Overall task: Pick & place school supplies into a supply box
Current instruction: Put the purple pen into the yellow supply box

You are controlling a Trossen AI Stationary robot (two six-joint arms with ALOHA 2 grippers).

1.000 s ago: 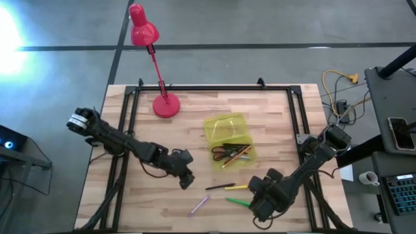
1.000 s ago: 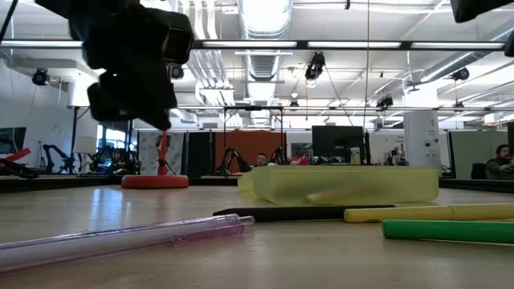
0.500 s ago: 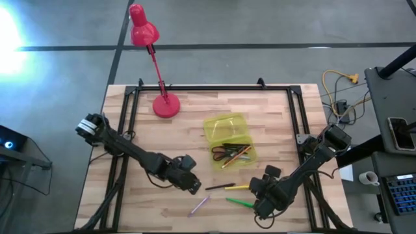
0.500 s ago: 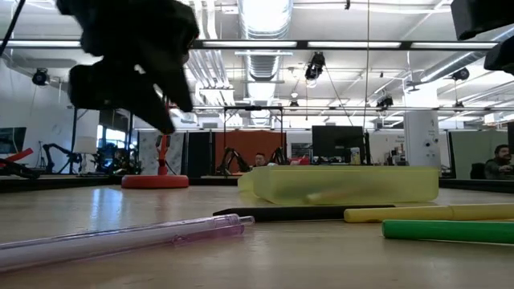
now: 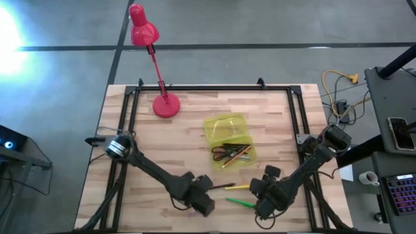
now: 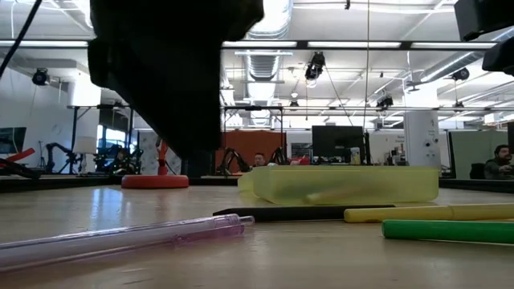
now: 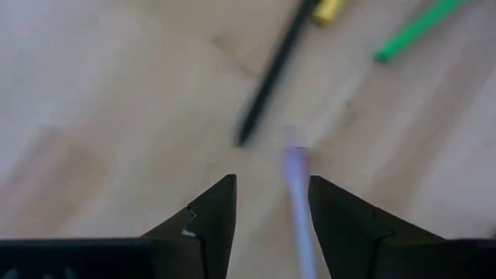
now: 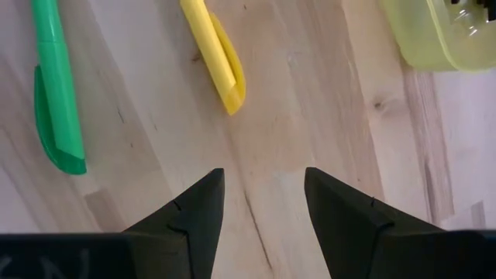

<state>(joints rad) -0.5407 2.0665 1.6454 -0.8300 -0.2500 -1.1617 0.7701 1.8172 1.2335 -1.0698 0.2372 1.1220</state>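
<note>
My left gripper (image 5: 202, 202) hangs open over the purple pen (image 7: 297, 194) near the table's near edge. In the left wrist view the pen runs between the two fingers, closer to one of them, and the high view hides it under the gripper. The black pen (image 5: 220, 186), yellow marker (image 5: 239, 188) and green marker (image 5: 237, 202) lie flat on the table just to its right. The yellow-green supply box (image 5: 229, 138) holds red-handled scissors (image 5: 223, 153) and some pens. My right gripper (image 8: 263, 209) is open, hovering right of the green marker (image 8: 54, 85) and yellow marker (image 8: 213, 54).
A red desk lamp stands with its base (image 5: 166, 106) on the table's far left part. A black frame rail (image 5: 195, 89) runs round the tabletop. In the low view the purple pen (image 6: 128, 237) lies nearest, the box (image 6: 345, 183) behind it. Bare wood lies left of the pens.
My left gripper has swept from mid-table toward the near edge and to the right, ending above the purple pen, which the high view no longer shows. In the low view it has grown larger. The pens, markers and box have stayed put.
</note>
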